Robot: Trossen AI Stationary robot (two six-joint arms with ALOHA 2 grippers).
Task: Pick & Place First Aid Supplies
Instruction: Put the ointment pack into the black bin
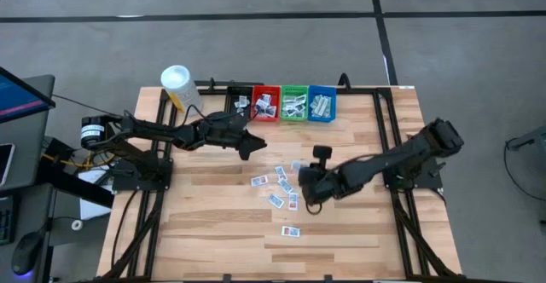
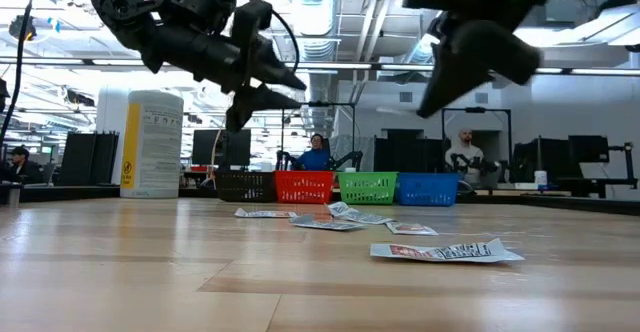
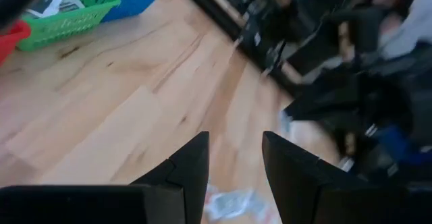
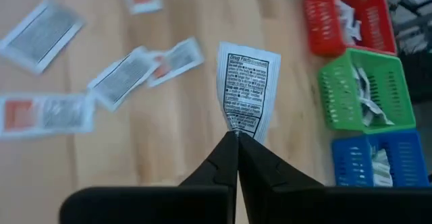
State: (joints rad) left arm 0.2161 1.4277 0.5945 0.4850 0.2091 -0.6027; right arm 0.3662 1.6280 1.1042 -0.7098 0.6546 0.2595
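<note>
The right tool (image 4: 236, 142) is closed on one white packet with dark print (image 4: 247, 91), pinching it by one end so that the rest of the packet stands clear ahead of the fingertips. In the high view this right tool (image 1: 312, 189) sits over the middle of the tabletop (image 1: 213, 232), at the right edge of the scattered packets (image 1: 277, 189); the low view shows it raised off the surface. The loose packets lie flat on the wood in a small cluster near the centre, with one more packet (image 1: 291, 231) lying apart on the near side. The right wrist view shows several of them spread on the boards, some with red print and some with dark print. The left tool (image 1: 253, 144) is held above the tabletop, left of centre and just in front of the row of bins, its fingers (image 3: 192, 166) standing apart with nothing between them. Along the far edge stand four bins in a row: a black bin (image 1: 240, 102), a red bin (image 1: 265, 103), a green bin (image 1: 294, 102) and a blue bin (image 1: 322, 103), each already containing white packets. A white container with a yellow label strip stands at the far left corner. People are visible in the room beyond the tabletop in the low view.
</note>
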